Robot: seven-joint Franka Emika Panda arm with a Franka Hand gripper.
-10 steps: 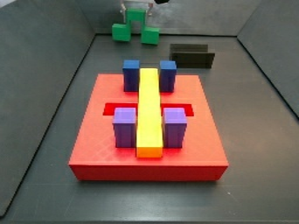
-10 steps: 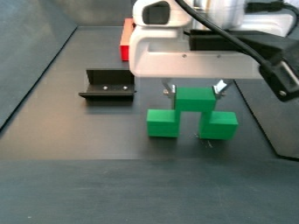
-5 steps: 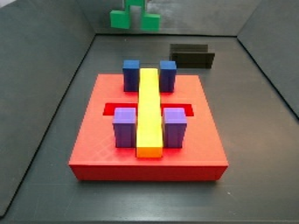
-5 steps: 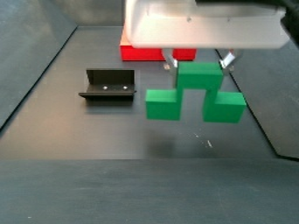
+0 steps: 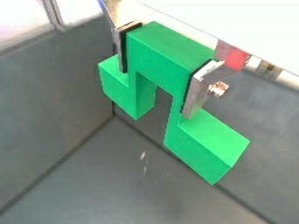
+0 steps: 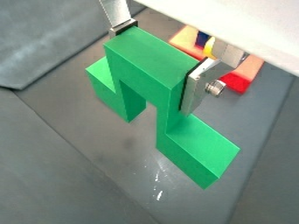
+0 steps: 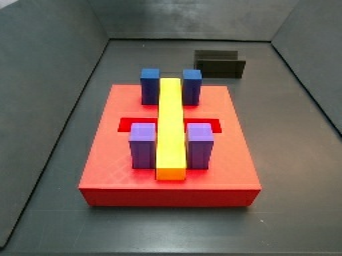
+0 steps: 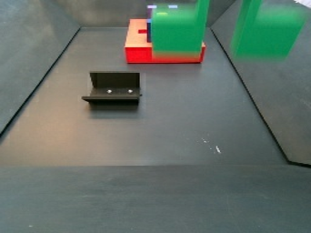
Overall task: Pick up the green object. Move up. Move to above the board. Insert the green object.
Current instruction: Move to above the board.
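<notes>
My gripper [image 5: 163, 67] is shut on the green object [image 5: 158, 61], with a finger pad on each side of its raised middle cube; both wrist views show this [image 6: 146, 79]. The piece hangs well above the grey floor. In a side view only its two lower cubes [image 8: 180, 27] show at the upper edge, and the gripper is out of frame. The board [image 7: 107, 160] is a red slab with a yellow bar [image 7: 171, 125], blue blocks [image 7: 150, 80] and purple blocks [image 7: 143, 143]. Neither gripper nor green object shows in that view. The board also shows beyond the piece [image 8: 140, 52] [image 6: 237, 81].
The fixture [image 8: 113, 88], a dark L-shaped bracket [image 7: 221, 64], stands on the floor apart from the board; it also shows behind the board. Grey walls slope up around the floor [image 7: 54, 150].
The gripper has risen with the green object in it. It has left one side view through the top, and in the other only the piece's lower cubes remain in frame.
</notes>
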